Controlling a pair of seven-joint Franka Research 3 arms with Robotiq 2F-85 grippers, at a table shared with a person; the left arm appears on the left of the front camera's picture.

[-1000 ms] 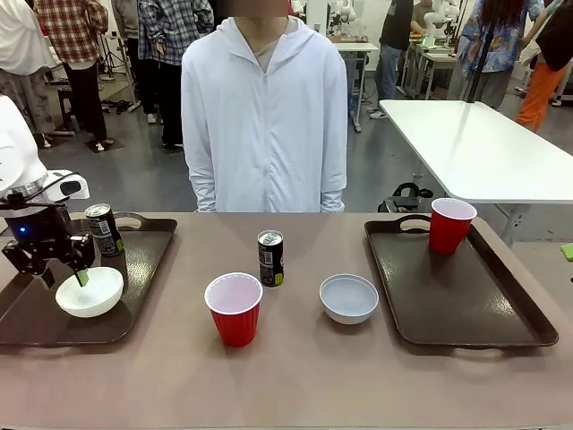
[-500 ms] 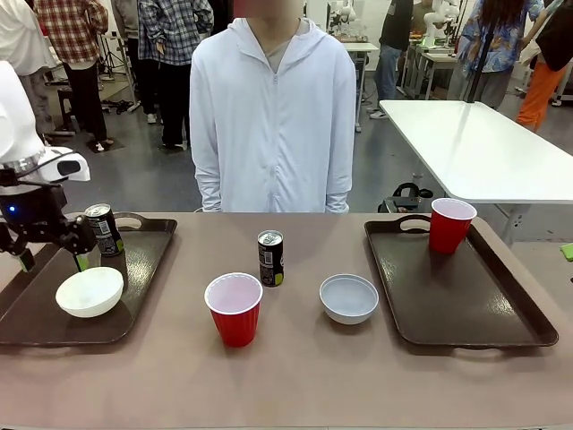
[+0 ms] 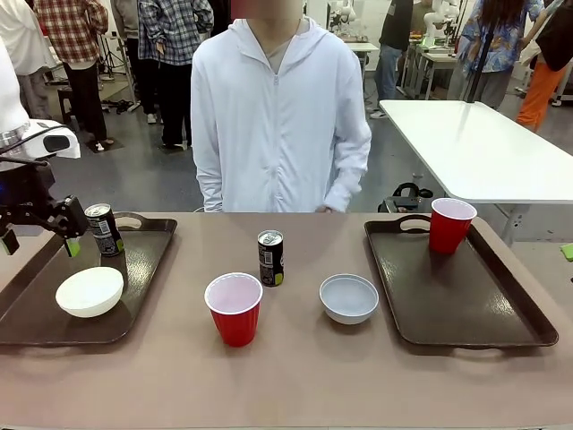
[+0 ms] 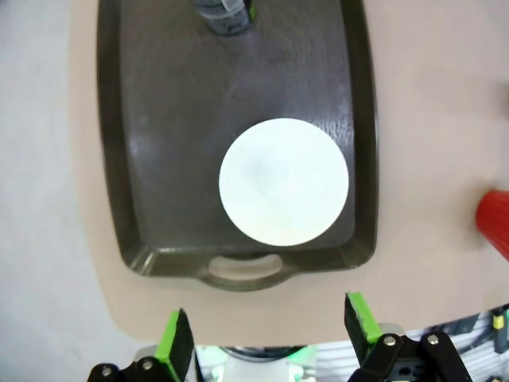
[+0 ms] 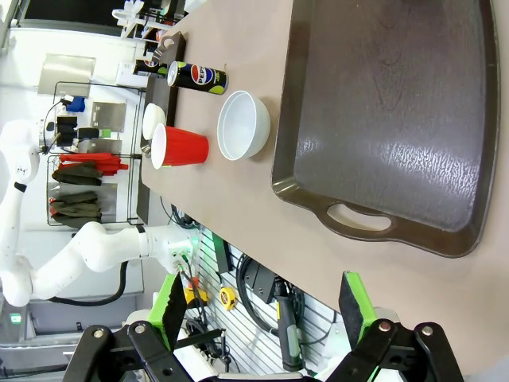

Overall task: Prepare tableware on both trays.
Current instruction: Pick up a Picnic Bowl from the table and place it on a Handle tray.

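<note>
Front view: 2 large dark brown rectangular plastic serving trays flank the tan table [image 3: 295, 385], their long axes running 6 to 12 o'clock. The left tray [image 3: 134, 269], at 9 o'clock, carries a shallow cream-white bowl [image 3: 89, 291] and a small dark drink can [image 3: 103, 229]. The right tray [image 3: 466, 296], at 3 o'clock, holds a red plastic cup [image 3: 450, 224] at its 12 o'clock end. Between them stand a middle can [image 3: 270, 258], a middle red cup [image 3: 235, 309] and a grey-white bowl [image 3: 349, 297], all upright. That cup looks light and thin-walled, best pinched gently at the rim. The can seems stiff and slick, suiting a grip across its body, and the rigid bowl could be taken by its lip. The left gripper [image 3: 40, 244] hangs above the left tray's 9 o'clock side, fingers spread and empty; the right gripper [image 5: 262, 306] is likewise spread, holding nothing.
</note>
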